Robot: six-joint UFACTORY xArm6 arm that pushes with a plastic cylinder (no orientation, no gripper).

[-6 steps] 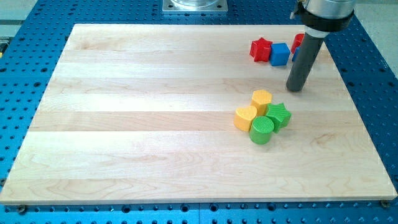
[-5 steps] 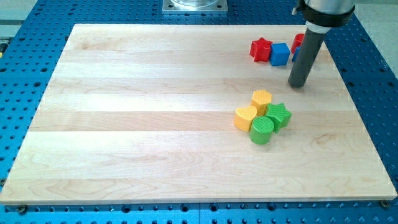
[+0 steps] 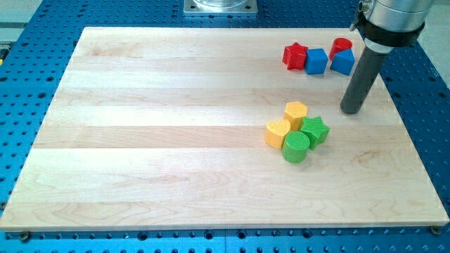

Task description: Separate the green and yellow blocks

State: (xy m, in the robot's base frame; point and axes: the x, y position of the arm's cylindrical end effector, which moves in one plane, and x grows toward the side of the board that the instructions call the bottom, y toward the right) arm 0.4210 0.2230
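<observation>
Four blocks sit bunched together right of the board's middle. A yellow hexagon block is at the top, a yellow heart-shaped block at the left, a green star block at the right and a green cylinder at the bottom. They touch one another. My tip rests on the board to the right of the cluster and slightly above it, apart from the green star by a small gap.
Near the board's top right stand a red star block, a blue cube, a red block and a blue block, close together above my tip. The wooden board lies on a blue perforated table.
My tip has moved right and a little down, away from the red and blue blocks. No block has moved.
</observation>
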